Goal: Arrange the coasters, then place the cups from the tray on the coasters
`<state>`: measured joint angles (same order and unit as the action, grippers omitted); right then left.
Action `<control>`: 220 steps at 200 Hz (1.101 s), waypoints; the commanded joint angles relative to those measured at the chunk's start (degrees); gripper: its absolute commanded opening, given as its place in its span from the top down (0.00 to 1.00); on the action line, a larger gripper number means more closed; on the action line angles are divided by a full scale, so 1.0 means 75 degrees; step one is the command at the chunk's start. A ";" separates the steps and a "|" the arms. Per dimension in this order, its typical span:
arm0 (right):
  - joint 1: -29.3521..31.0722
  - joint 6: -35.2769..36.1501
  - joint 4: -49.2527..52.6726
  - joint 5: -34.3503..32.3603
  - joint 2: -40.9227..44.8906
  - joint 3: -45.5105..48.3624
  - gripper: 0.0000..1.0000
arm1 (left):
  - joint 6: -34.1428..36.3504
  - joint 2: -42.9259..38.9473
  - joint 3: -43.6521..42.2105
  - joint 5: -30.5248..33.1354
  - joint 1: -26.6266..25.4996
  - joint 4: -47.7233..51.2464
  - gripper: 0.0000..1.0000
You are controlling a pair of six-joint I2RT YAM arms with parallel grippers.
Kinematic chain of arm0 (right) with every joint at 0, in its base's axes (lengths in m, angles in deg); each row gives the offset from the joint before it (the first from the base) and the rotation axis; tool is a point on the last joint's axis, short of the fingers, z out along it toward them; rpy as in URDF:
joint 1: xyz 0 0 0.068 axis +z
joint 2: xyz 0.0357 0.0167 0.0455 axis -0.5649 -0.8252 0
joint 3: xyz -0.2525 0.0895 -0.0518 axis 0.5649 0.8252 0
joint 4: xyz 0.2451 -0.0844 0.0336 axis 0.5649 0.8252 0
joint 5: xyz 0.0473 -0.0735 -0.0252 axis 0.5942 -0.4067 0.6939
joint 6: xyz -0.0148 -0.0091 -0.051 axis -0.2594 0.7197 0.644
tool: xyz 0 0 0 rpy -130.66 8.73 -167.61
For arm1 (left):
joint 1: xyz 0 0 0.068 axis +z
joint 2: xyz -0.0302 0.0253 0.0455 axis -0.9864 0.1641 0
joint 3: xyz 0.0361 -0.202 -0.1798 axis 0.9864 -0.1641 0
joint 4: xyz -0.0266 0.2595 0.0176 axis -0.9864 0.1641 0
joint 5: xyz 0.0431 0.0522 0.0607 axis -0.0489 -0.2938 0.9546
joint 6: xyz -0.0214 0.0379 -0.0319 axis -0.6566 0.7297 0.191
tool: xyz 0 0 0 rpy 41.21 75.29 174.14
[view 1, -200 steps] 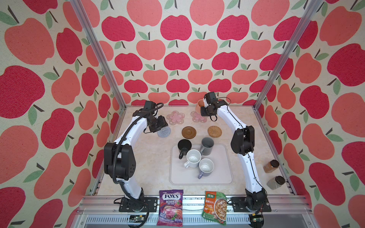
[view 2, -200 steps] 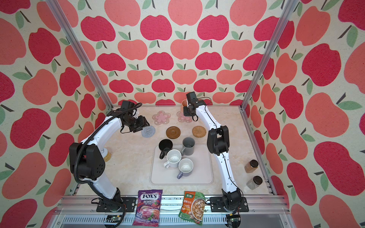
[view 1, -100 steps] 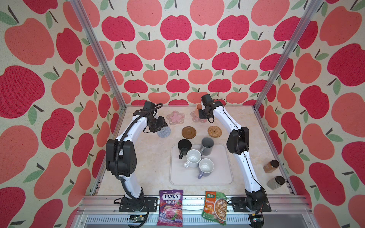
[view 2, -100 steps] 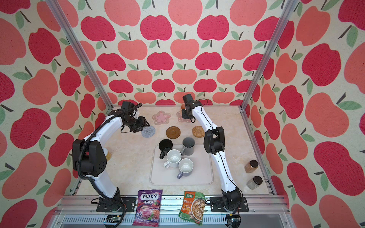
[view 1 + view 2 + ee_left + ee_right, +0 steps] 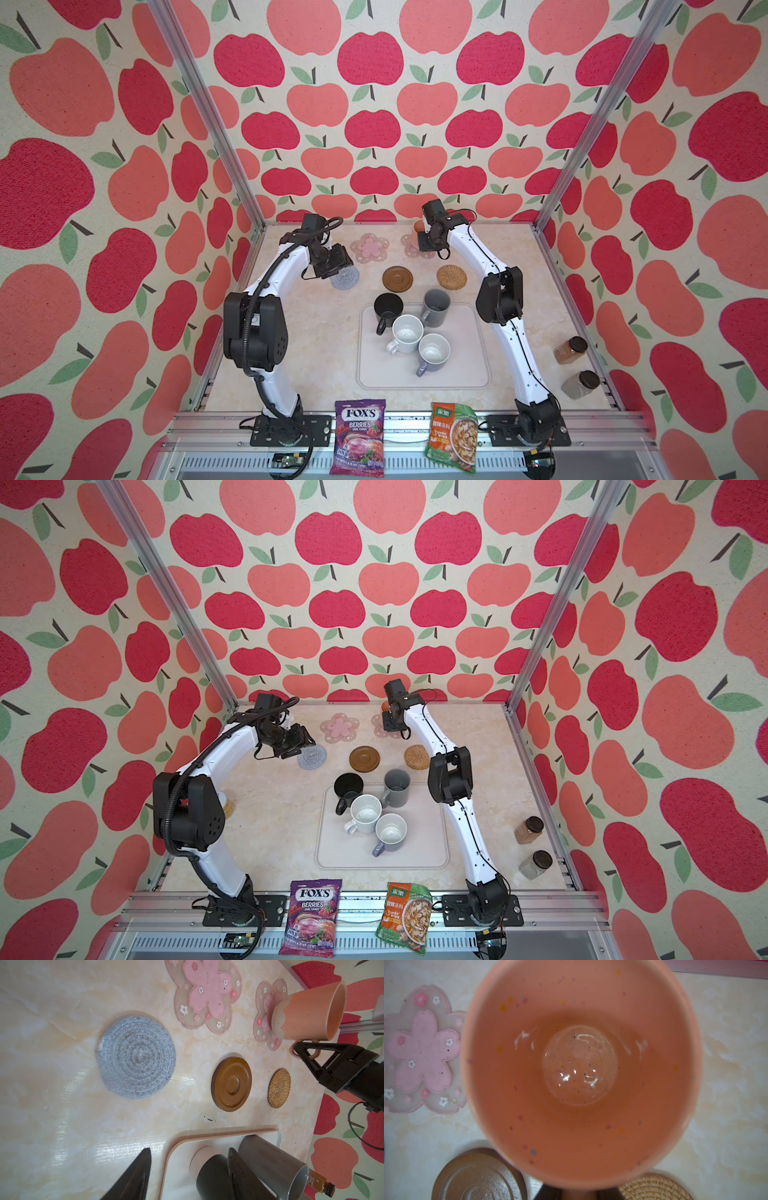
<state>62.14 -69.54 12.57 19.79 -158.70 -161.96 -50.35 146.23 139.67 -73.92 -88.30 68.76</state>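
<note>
Peach mug (image 5: 307, 1012) over a pink flower coaster (image 5: 262, 999).
Right gripper (image 5: 305, 1049) pinched on its handle; left gripper (image 5: 189, 1150) half open, empty, near the grey woven coaster (image 5: 137, 1055).

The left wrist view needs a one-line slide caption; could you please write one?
Right claw holds the peach mug by its handle at a pink flower coaster.

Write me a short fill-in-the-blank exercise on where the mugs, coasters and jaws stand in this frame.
1. The right gripper has its jaws shut on the ___ of the peach-orange mug.
2. That mug's base is over a ___ flower coaster.
3. The brown disc coaster lies ___ the grey woven coaster and the rattan coaster.
4. The left gripper, jaws apart, holds ___.
Missing words: handle, pink, between, nothing.
</note>
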 commanded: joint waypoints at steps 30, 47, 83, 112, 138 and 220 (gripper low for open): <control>-0.0067 -0.0058 -0.0661 0.0007 -0.0034 -0.0426 1.00 | 0.0004 0.0231 0.0214 -0.0192 0.0047 -0.0060 0.39; -0.0067 -0.0086 -0.0700 0.0026 -0.0058 -0.0429 1.00 | -0.0004 0.0264 0.0233 -0.0205 0.0037 -0.0060 0.39; -0.0079 -0.0156 -0.0709 0.0063 -0.0150 -0.0426 1.00 | -0.0016 0.0300 0.0216 -0.0236 0.0043 -0.0060 0.39; -0.0079 -0.0238 -0.0712 0.0100 -0.0223 -0.0427 1.00 | -0.0021 0.0311 0.0215 -0.0261 0.0048 -0.0050 0.39; -0.0088 -0.0280 -0.0664 0.0097 -0.0236 -0.0426 0.96 | -0.0020 0.0308 0.0227 -0.0271 0.0048 -0.0048 0.39; -0.0079 -0.0407 -0.0462 0.0193 -0.0001 -0.0243 0.69 | -0.0049 0.0262 0.0180 -0.0274 0.0049 -0.0009 0.39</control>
<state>61.97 -71.35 10.00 20.49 -160.32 -162.70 -50.59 147.30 139.75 -75.12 -88.28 68.37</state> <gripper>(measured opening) 0.282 0.611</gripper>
